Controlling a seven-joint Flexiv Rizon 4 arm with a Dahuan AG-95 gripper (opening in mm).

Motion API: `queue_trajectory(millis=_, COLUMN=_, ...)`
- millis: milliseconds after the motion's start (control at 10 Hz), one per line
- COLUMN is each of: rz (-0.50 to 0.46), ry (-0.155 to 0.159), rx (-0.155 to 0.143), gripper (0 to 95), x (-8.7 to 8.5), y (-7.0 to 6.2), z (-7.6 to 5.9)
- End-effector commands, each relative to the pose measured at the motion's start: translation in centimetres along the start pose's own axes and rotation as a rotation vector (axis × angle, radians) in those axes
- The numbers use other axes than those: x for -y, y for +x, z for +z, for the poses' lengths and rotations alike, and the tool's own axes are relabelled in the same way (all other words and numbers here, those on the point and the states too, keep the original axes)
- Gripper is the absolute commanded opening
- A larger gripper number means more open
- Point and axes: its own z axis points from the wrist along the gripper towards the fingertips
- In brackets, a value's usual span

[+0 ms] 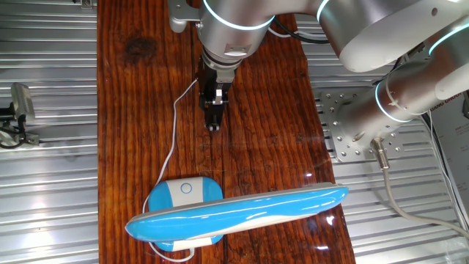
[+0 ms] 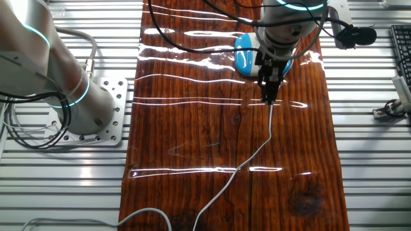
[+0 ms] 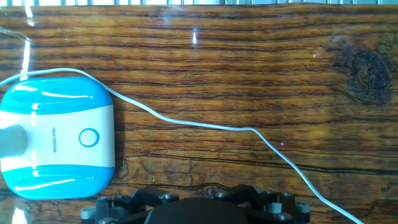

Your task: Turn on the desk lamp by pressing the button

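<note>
Hanging over the wooden table (image 1: 146, 110), the gripper (image 1: 213, 126) points down at bare boards, well apart from the desk lamp (image 1: 234, 211); whether its fingers are parted or closed cannot be told from any view.

Desk lamp: blue and white, near one end of the table. One fixed view shows the long curved head lying across the rounded base (image 1: 179, 194), with the round button (image 1: 186, 188) exposed on the white part of the base.

Cord (image 1: 173, 139): thin, white, running from the base along the boards and passing close by the gripper.

The other fixed view: lamp mostly hidden behind the arm; only a blue and white patch (image 2: 244, 58) shows. The cord's far run toward the table's other end is seen here.

Hand view: base at left with the ringed button (image 3: 89, 137) plain; fingertips out of sight.
</note>
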Motion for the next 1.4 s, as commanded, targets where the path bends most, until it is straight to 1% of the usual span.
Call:
queue_trajectory(millis=100, rz=0.071, ry=-0.041, rx=0.048, gripper=0.0, x=0.0, y=0.01, z=0.0)
queue_trajectory(millis=1400, rz=0.071, ry=-0.043, rx=0.044, gripper=0.0, x=0.0, y=0.01, z=0.0)
